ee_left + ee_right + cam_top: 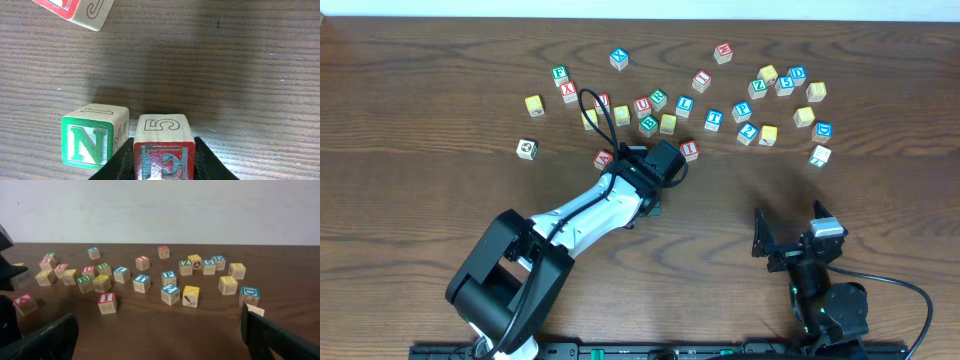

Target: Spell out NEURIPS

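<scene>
Dark wood desk (410, 80), loose cubes (712, 118) strewn across its far side. The left claw (165, 161) clamps the E cube (163, 131) just beside the N cube (92, 139) — the word's second letter, I'd say — while the right claw (792, 232) gapes empty.

The near table (410, 200) is bare wood, open at near left and between the left arm (590, 215), which lies slanted across the centre, and the right arm (820, 290). The far half is crowded with cubes (642, 104) set apart by narrow gaps. In the left wrist view the N cube (90, 142) stands just left of the E cube (164, 150); the wood to its right and beyond is free.
</scene>
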{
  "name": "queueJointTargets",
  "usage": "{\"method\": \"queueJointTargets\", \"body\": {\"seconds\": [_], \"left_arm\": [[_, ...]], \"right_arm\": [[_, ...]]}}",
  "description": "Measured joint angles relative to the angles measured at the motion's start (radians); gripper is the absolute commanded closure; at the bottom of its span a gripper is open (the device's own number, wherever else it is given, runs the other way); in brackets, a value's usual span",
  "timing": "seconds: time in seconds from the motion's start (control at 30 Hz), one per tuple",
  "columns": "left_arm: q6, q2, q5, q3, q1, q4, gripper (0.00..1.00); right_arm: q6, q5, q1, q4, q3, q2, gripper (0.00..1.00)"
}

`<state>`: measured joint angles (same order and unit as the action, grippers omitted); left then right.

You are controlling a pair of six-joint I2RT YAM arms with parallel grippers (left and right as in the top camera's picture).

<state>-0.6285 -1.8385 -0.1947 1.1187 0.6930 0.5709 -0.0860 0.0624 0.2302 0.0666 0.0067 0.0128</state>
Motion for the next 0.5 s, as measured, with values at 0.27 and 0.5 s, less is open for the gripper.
{"method": "queueJointTargets", "body": {"seconds": [0.27, 0.5], "left_arm": [[0.001, 0.000, 0.000, 0.000, 0.000, -0.006, 0.92], [0.005, 0.000, 0.000, 0.000, 0.000, -0.007, 0.92]], "right_arm": [[0.000, 0.000, 0.000, 0.000, 0.000, 0.000, 0.01], [0.000, 0.000, 0.000, 0.000, 0.000, 0.000, 0.01]]}}
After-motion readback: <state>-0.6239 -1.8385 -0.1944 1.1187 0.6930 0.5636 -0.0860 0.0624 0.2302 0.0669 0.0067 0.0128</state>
